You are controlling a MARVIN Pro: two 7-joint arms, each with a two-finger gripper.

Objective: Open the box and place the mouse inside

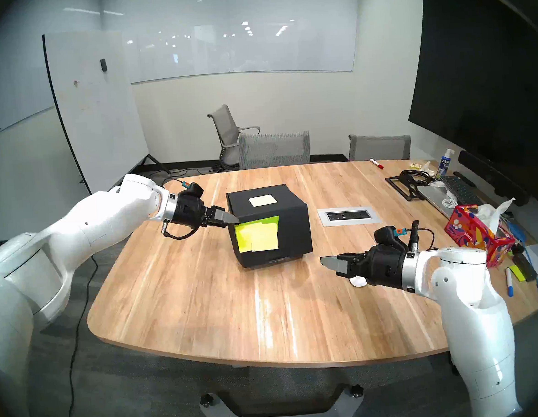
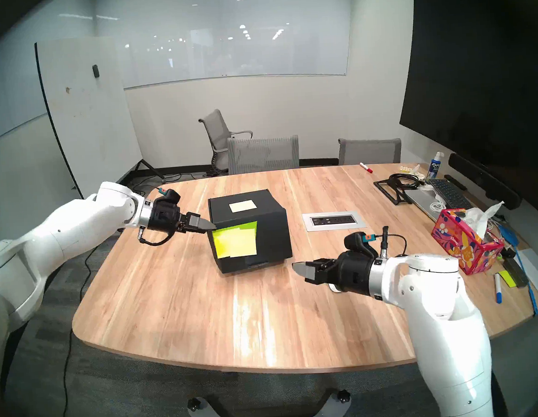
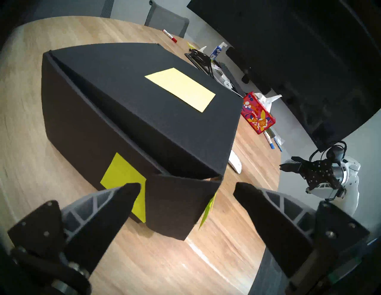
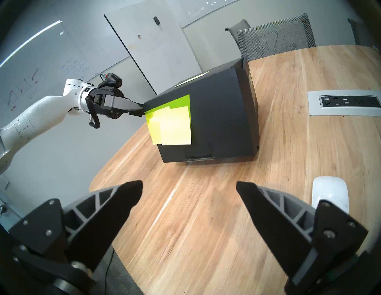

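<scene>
My left end effector [image 1: 230,219] has its jaws spread wide at the top front corner of the box [image 1: 272,222], gripping nothing; in the left wrist view the corner sits between my fingers and the lid looks barely lifted there. My right end effector [image 1: 328,262] hangs wide apart and empty above the bench [image 1: 236,301]. The mouse [image 4: 329,191] lies on the bench just beside it, well apart from the box. I judge the opening hardly begun; lifting the lid and placing the mouse both remain.
</scene>
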